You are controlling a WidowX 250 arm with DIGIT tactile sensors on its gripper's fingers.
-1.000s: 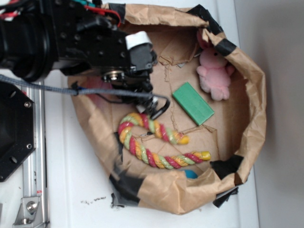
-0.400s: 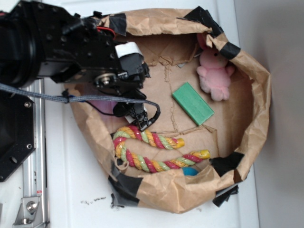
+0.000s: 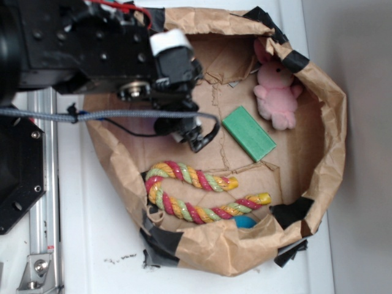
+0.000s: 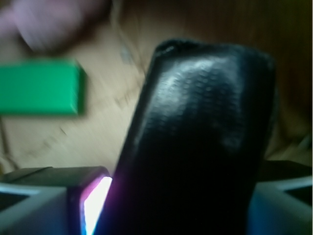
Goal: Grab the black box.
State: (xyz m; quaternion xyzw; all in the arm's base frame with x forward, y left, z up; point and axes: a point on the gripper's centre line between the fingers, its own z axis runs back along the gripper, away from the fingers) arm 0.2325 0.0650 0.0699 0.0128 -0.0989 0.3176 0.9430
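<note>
The tool (image 3: 195, 136) grips the black box (image 4: 195, 142), held upright, leaning slightly right in the wrist view.

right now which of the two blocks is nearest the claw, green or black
The glossy black block: it fills the wrist view between the claw's grey fingers, while the green rectangular block lies apart.
</note>
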